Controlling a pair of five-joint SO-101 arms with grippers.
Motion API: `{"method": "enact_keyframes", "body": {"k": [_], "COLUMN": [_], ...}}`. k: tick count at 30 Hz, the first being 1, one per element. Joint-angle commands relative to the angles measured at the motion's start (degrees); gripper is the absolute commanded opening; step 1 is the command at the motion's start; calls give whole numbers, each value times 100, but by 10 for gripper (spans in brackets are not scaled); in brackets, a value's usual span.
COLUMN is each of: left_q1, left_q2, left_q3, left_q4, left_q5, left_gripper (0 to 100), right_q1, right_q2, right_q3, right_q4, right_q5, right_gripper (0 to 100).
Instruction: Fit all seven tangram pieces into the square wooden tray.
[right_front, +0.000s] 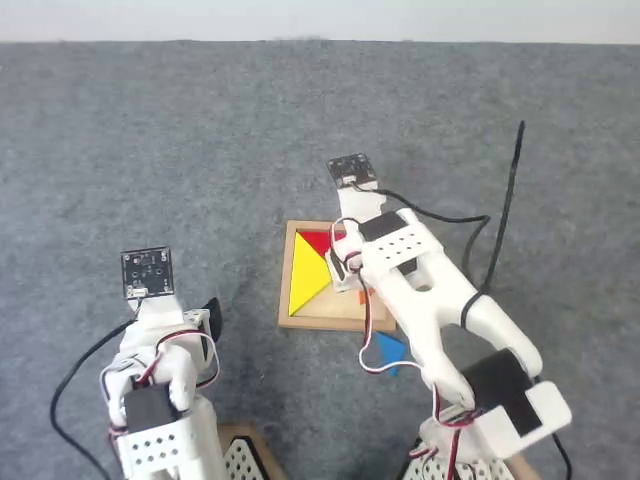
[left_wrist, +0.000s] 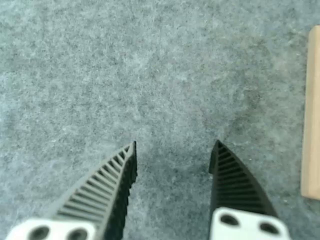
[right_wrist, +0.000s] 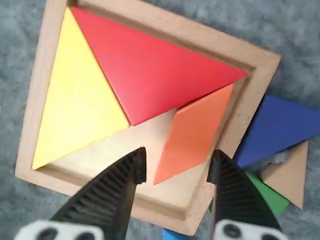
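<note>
The square wooden tray (right_wrist: 257, 62) (right_front: 300, 322) holds a yellow triangle (right_wrist: 75, 100) (right_front: 305, 272), a red triangle (right_wrist: 150, 65) (right_front: 318, 240) and an orange parallelogram (right_wrist: 192, 132) lying flat against the red one. My right gripper (right_wrist: 177, 159) (right_front: 346, 272) hovers open over the tray, its fingers on either side of the orange piece's near end. Just outside the tray lie a dark blue triangle (right_wrist: 280, 125), a green piece (right_wrist: 265, 192), a tan triangle (right_wrist: 290, 172) and a light blue piece (right_front: 388, 350). My left gripper (left_wrist: 172, 150) (right_front: 208, 316) is open over bare mat, beside the tray.
Grey felt mat (right_front: 150, 150) covers the table, with free room at the back and left. The tray's edge (left_wrist: 311, 115) shows in the left wrist view. The right arm's black cable (right_front: 505, 220) runs to the tray's right.
</note>
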Motion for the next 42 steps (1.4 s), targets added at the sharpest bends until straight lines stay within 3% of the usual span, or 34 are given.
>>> {"method": "enact_keyframes", "body": {"k": [1, 10, 21, 27, 33, 37, 42], "left_q1": [-26, -26, -26, -26, -26, -26, -26], "left_q2": [-105, -105, -105, -105, -105, -105, -105], "left_q3": [-57, -57, -57, -57, -57, -57, -57], "left_q4": [26, 26, 26, 26, 26, 26, 26], "left_q5": [-26, -26, -26, -26, -26, -26, -26], "left_gripper": [234, 234, 234, 234, 234, 234, 234], "right_q1": [-48, 725, 980, 1455, 2141, 2149, 2158], "right_q2": [303, 796, 224, -2176, -3978, -3873, -2659], "right_q3": [-255, -853, -1081, -730, 844, 1495, 1319], "right_q4": [-75, 180, 620, 1833, 1376, 1367, 875], "right_q5": [70, 62, 132, 1143, 2734, 3024, 2998], "right_gripper": [204, 205, 205, 204, 205, 206, 208]}}
